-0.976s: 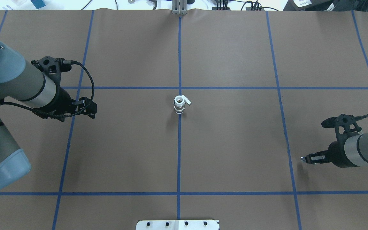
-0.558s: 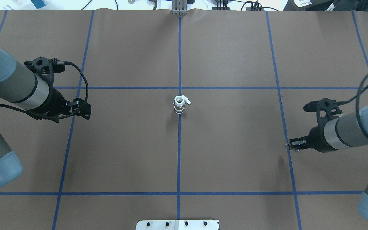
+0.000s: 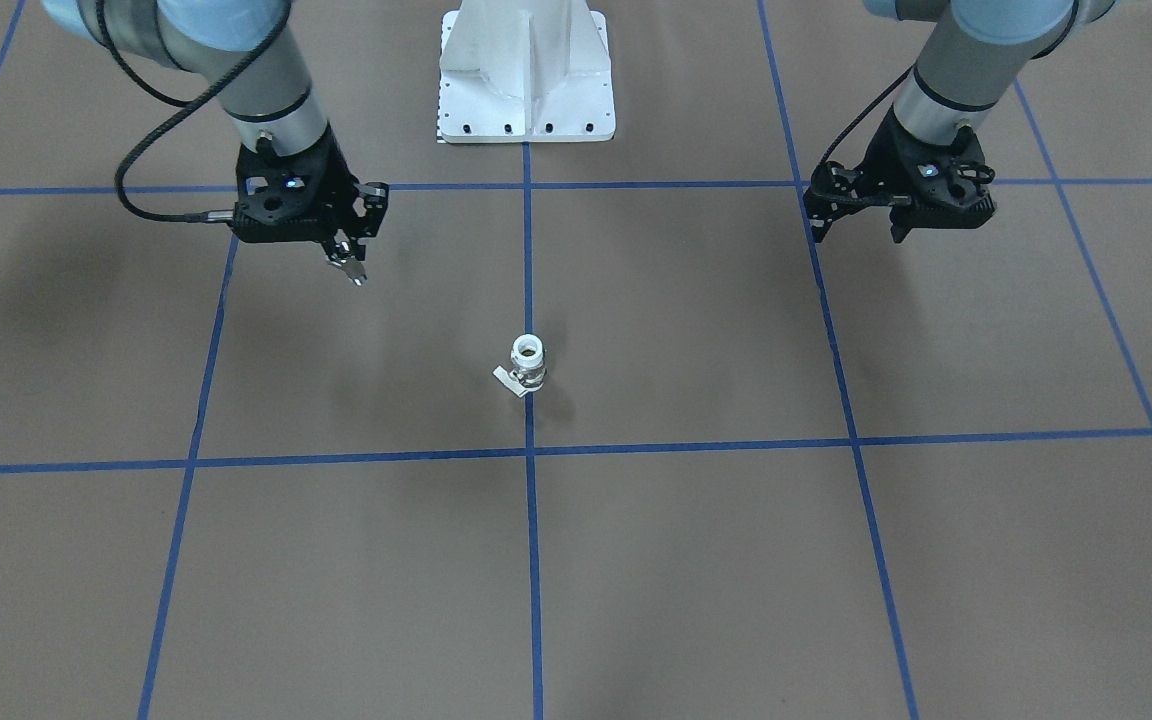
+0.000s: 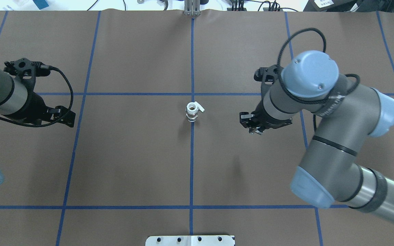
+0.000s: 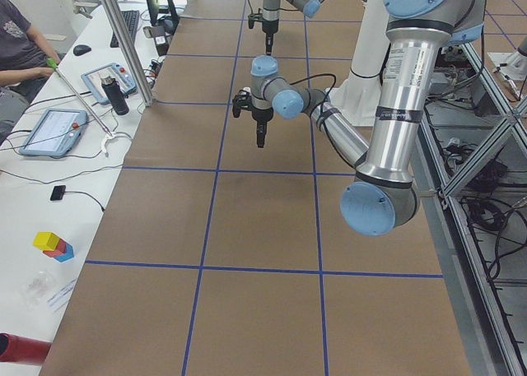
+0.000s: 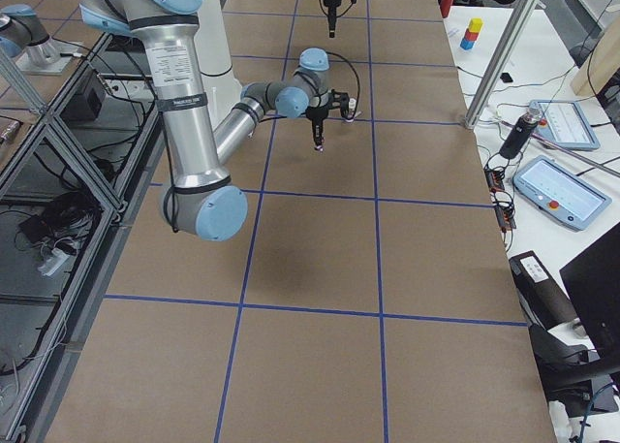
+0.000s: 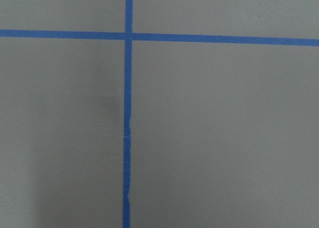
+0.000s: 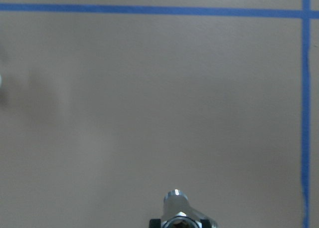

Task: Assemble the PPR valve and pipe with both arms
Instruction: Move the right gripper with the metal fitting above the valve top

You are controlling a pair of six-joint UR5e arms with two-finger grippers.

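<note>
The PPR valve (image 4: 192,112) stands upright at the table's centre on a blue tape line, white ring on top and its flat tab to one side; it also shows in the front view (image 3: 527,363). My right gripper (image 4: 253,128) hangs to the right of the valve, apart from it, and is shut on the small silvery pipe (image 3: 348,270), whose tip shows in the right wrist view (image 8: 175,208). My left gripper (image 4: 68,120) hangs far to the valve's left (image 3: 818,228) and holds nothing that I can see. It is open. The left wrist view shows only table.
Brown table paper with a blue tape grid (image 4: 192,171). The robot's white base plate (image 3: 526,110) is at the near edge. An operators' desk with tablets and a dark bottle (image 5: 115,95) runs along the far side. A person (image 5: 16,43) sits there.
My right arm has swung in from the right edge toward the valve with the pipe in its gripper. My left arm has drawn back to the left. The valve has not moved.
</note>
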